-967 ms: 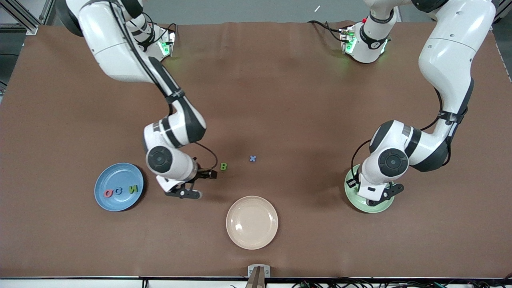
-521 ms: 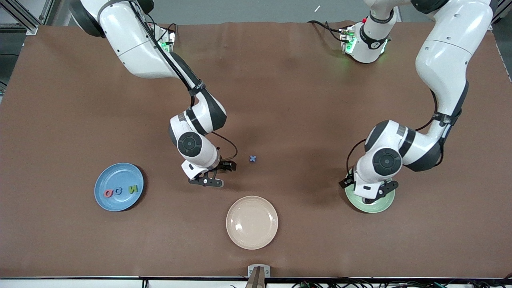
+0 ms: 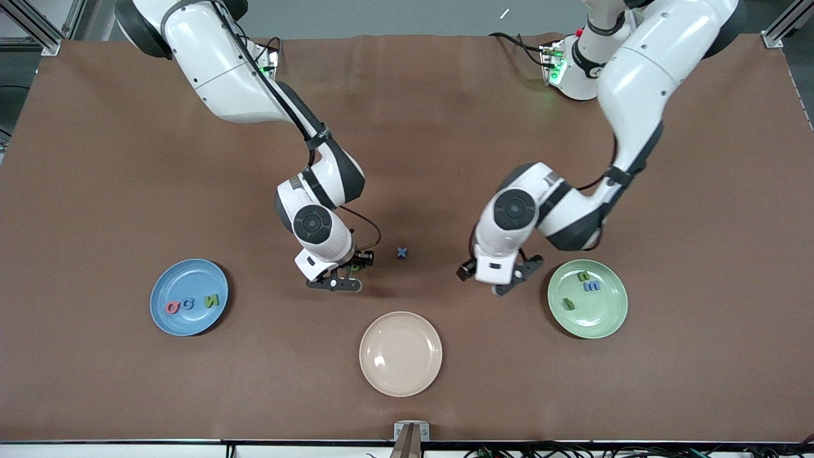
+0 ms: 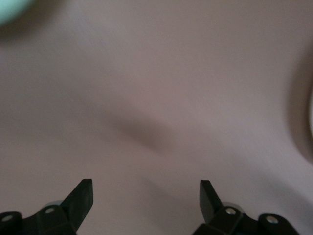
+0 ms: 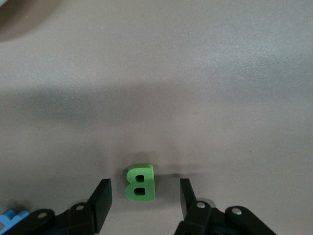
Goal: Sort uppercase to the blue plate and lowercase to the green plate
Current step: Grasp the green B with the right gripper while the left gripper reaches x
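Letter B (image 5: 141,181), green, flat on table between blue plate (image 3: 189,296) and x (image 3: 401,252), centred between open, empty fingers of right gripper (image 5: 143,200); left gripper (image 4: 145,197), open, empty, farther off near green plate (image 3: 587,307).

We reach both arms toward the table's middle, wrists bent down: our right gripper (image 5: 142,203) hangs low with fingers spread, our left gripper (image 4: 145,198) likewise spread.

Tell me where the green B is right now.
The green B lies on the brown table, between the open fingers of the right gripper, beside the blue x and farther from the front camera than the beige plate.
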Controlling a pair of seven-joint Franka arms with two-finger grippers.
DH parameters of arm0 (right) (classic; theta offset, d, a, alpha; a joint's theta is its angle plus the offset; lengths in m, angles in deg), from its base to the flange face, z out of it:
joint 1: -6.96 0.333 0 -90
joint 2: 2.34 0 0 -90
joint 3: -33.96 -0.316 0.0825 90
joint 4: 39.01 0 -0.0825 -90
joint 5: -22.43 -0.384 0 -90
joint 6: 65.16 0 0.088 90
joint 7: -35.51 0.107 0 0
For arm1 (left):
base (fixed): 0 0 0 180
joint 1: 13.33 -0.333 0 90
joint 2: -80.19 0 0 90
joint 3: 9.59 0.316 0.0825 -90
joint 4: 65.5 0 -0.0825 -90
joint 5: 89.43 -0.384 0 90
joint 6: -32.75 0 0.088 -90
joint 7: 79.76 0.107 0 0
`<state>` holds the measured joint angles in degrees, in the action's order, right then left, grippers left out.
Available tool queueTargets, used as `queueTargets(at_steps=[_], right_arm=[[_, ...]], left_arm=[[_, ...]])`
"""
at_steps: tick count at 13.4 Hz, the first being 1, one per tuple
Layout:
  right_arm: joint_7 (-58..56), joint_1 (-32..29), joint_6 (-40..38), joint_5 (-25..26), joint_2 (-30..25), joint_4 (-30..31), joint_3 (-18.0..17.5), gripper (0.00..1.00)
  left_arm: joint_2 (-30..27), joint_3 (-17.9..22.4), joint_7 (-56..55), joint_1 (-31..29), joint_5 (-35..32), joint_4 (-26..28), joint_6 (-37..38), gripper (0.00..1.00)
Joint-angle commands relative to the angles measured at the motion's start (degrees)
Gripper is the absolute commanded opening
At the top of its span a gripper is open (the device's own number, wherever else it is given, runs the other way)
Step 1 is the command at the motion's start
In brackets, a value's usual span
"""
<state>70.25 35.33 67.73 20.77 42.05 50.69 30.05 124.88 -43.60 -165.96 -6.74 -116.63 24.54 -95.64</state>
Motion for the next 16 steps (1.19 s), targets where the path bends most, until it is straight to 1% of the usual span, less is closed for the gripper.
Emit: queueTargets(at_steps=[1, 2, 3, 4, 5, 6, 7, 8, 9, 10, 11, 13, 16], right_arm=[[0.7, 0.5, 1.8, 1.1, -0.5, 1.7, 0.6, 0.50], [0.7, 0.5, 1.8, 1.1, -0.5, 1.8, 0.6, 0.45], [0.7, 0.5, 1.8, 1.1, -0.5, 1.7, 0.5, 0.40], [0.7, 0.5, 1.8, 1.1, -0.5, 1.7, 0.5, 0.34], [0.7, 0.5, 1.8, 1.1, -0.5, 1.7, 0.5, 0.29], [0.7, 0.5, 1.8, 1.1, -0.5, 1.6, 0.5, 0.20], [0.8, 0.3, 1.4, 1.0, -0.5, 1.4, 0.5, 0.12], [0.7, -0.3, 1.1, 1.0, -0.8, 1.4, 0.5, 0.06], [0.3, -1.0, 0.8, 1.0, -1.0, 1.1, 0.7, 0.04], [-0.5, -3.0, -0.3, 1.1, -1.3, 0.6, 0.9, 0.04], [-2.4, -5.1, -2.8, 1.1, -1.8, -0.5, 0.9, 0.04], [-9.7, -10.6, -7.7, 1.1, -2.4, -3.2, 0.9, 0.04], [-22.2, -17.9, -13.3, 1.0, -2.5, -6.5, 0.9, 0.05]], left_arm=[[2.2, 2.2, -4.7, 5.4, 0.1, -2.2, -4.2, 0.88], [2.9, 2.5, -5.6, 7.4, 0.1, -3.1, -4.7, 0.86], [4.3, 2.8, -6.3, 8.7, 0.1, -5.3, -4.7, 0.83], [6.0, 3.3, -6.6, 10.7, 0.1, -7.8, -4.7, 0.82], [7.4, 5.3, -6.9, 13.2, 0.2, -9.9, -4.7, 0.77], [8.7, 8.5, -7.3, 16.9, 0.4, -12.2, -4.7, 0.76], [9.7, 11.6, -8.9, 19.8, 0.9, -14.3, -4.7, 0.69], [10.7, 13.2, -12.6, 21.5, 1.7, -15.8, -4.7, 0.65], [11.2, 13.5, -16.2, 21.8, 2.5, -16.2, -4.7, 0.65], [11.0, 13.5, -19.7, 21.8, 3.1, -16.2, -4.7, 0.65], [10.7, 13.6, -21.6, 21.8, 4.5, -16.2, -4.4, 0.65], [10.6, 13.6, -23.0, 21.9, 6.4, -16.2, -4.3, 0.65], [11.0, 13.6, -33.0, 22.0, 6.6, -16.8, -6.1, 0.65]])
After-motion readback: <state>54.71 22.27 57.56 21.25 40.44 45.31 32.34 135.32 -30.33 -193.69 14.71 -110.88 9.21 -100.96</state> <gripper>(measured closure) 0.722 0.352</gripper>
